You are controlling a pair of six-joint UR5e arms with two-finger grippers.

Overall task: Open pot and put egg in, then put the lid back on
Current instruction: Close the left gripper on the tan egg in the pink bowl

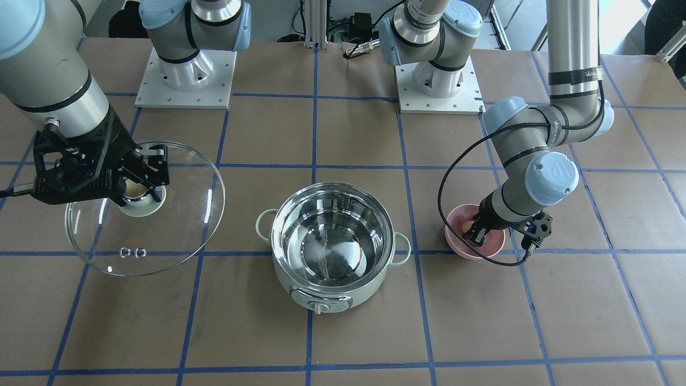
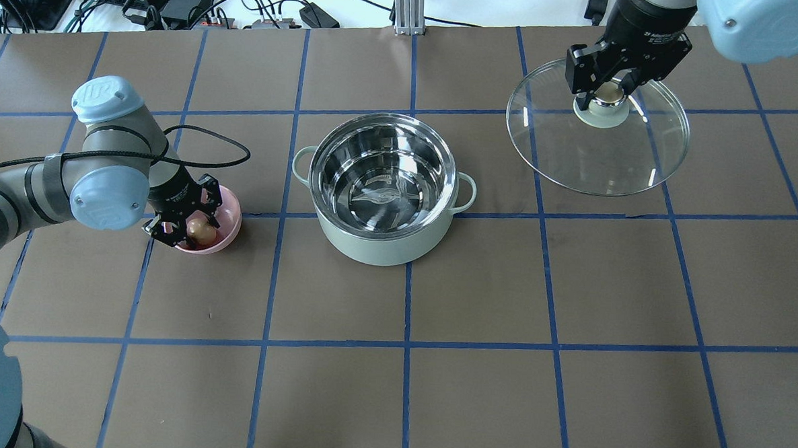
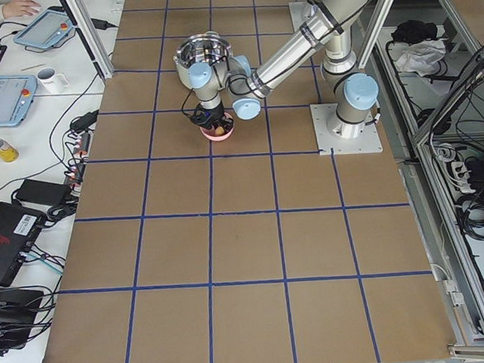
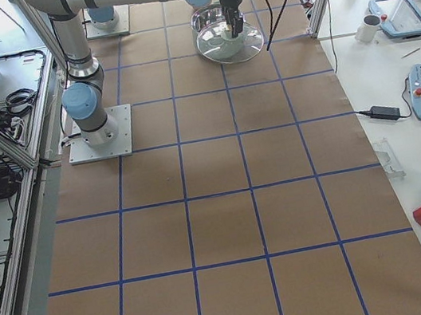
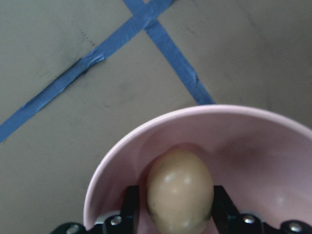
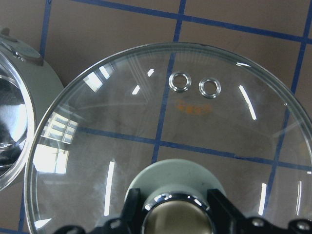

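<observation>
Left tool [image 2: 193, 232] is closing on one egg [image 5: 179, 190] in one bowl [image 5: 204, 117]; right tool [image 2: 609, 93] clamps one lid [image 2: 597, 158].

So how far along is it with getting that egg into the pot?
Done: the pot stands open and empty, its lid held off to the side by the right gripper on the knob. In hand: the left gripper is down in the pink bowl, closing on the egg, which is not yet lifted out. Left: carry the egg into the pot, then put the lid back on.
</observation>
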